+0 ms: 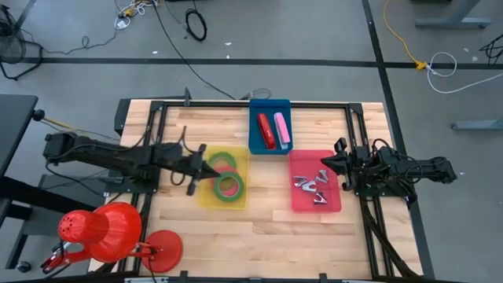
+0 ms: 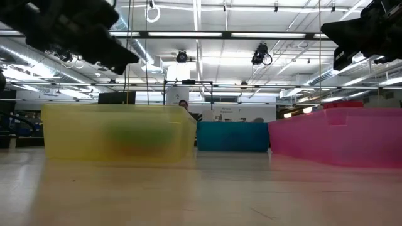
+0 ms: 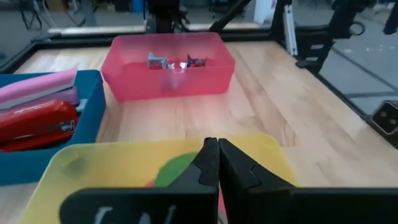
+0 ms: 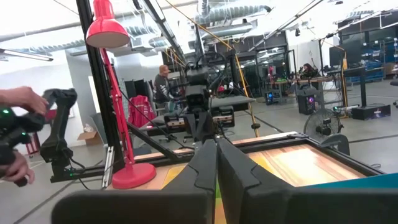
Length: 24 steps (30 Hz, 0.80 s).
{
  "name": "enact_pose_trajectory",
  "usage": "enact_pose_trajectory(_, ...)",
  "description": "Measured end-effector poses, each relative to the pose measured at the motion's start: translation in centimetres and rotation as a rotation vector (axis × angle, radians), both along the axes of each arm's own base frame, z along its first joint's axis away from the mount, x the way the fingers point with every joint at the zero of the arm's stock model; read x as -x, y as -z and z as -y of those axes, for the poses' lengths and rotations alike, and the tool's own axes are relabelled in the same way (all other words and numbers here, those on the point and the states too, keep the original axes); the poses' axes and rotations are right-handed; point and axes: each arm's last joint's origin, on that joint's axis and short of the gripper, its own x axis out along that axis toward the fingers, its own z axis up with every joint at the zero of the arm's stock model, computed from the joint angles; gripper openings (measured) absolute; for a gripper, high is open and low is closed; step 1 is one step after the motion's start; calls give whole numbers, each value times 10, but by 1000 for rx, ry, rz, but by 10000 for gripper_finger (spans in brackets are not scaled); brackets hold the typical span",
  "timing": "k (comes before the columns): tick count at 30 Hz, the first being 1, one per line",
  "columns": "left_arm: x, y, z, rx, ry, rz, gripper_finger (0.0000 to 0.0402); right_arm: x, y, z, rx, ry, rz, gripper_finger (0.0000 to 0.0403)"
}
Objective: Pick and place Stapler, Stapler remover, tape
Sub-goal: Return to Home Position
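Currently your left gripper (image 1: 212,168), closed and empty, hovers over the yellow bin (image 1: 200,197); retreating low could clip it. Right gripper (image 1: 323,163), closed, waits beside red bin (image 1: 331,201).

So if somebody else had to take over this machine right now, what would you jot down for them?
Left gripper: shut, empty, over the yellow bin.
Right gripper: shut, empty, at the outer edge of the red bin.
Things: three tape rolls are in the yellow bin. The red stapler and pink stapler are in the blue bin. The staple removers are in the red bin.
Done: sorting looks finished.
Left: bring both arms home.
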Motion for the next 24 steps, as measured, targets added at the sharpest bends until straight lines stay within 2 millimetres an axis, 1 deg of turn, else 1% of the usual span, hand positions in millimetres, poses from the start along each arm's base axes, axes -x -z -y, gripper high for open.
enact_pose_trajectory(4,23,16,0,6,-1,48,2,0,0,0,0,0,0,16)
enact_pose_trajectory(9,42,30,0,43,-12,74,2,0,0,0,0,0,0,16)
enact_pose_trajectory(14,54,36,0,41,-16,132,2,0,0,0,0,0,0,16)
enact_pose_trajectory(24,71,45,0,41,-18,190,2,0,0,0,0,0,0,16)
